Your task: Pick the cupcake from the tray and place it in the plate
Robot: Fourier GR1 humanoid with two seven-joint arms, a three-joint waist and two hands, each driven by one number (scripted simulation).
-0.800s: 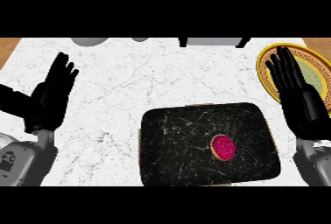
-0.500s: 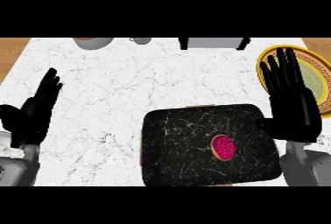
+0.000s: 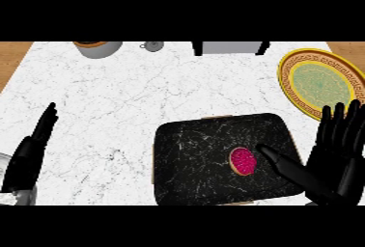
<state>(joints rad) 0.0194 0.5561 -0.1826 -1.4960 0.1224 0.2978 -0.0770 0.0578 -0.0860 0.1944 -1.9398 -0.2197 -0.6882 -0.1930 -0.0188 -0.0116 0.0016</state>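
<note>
While your right hand (image 3: pixel 335 164) hovers open, thumb just right of the cupcake (image 3: pixel 243 160) on the tray (image 3: pixel 192 164), you're at the reach; next, curl round it, plate (image 3: pixel 321 82) far right

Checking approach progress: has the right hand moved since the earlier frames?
Yes. The right hand has shifted toward the tray; its thumb now lies over the tray beside the cupcake.

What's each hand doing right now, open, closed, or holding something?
Left hand: open, fingers straight, holding nothing, at the view's left edge.
Right hand: open, holding nothing, thumb close beside the cupcake on the tray.
</note>
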